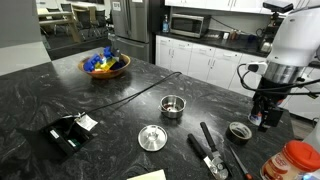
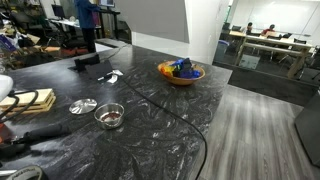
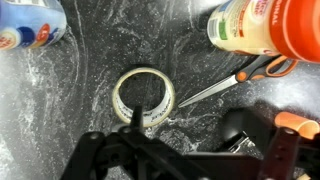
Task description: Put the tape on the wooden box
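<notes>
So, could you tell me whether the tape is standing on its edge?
No, the wrist view shows the tape lying flat on the counter, hollow centre up.

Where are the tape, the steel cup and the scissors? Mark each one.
tape (image 3: 142, 72), wrist view, top of its rim.
steel cup (image 1: 173, 106), an exterior view, middle of the cup.
scissors (image 3: 248, 72), wrist view, orange handle.

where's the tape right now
The tape lies on the dark counter at the right of an exterior view, beside the gripper; in the wrist view, scissors lie right of it.
</notes>
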Robot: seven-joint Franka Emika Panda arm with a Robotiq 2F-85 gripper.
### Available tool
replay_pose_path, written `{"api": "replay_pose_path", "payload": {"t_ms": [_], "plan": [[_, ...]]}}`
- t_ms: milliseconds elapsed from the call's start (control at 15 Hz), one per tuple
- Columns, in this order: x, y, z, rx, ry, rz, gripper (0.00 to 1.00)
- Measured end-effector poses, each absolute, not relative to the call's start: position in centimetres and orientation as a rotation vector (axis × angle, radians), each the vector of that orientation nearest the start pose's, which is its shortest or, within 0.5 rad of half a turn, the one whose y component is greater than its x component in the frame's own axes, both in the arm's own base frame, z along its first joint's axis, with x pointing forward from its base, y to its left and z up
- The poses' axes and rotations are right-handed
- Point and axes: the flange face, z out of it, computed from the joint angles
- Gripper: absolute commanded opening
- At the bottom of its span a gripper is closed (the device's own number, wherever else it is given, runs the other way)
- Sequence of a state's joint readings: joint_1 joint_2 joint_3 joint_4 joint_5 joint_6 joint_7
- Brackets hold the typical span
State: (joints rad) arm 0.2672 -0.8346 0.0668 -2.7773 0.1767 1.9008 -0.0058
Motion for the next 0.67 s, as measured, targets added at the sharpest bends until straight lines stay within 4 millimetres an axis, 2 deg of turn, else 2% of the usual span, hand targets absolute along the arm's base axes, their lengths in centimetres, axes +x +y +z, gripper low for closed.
{"api": "replay_pose_path", "payload": {"t_ms": [467, 667], "plan": [[29.8, 11.5, 40.8, -2.976, -0.207, 0.081, 1.0], [29.9, 11.9, 40.0, -3.005, -0.146, 0.107, 1.0]]}}
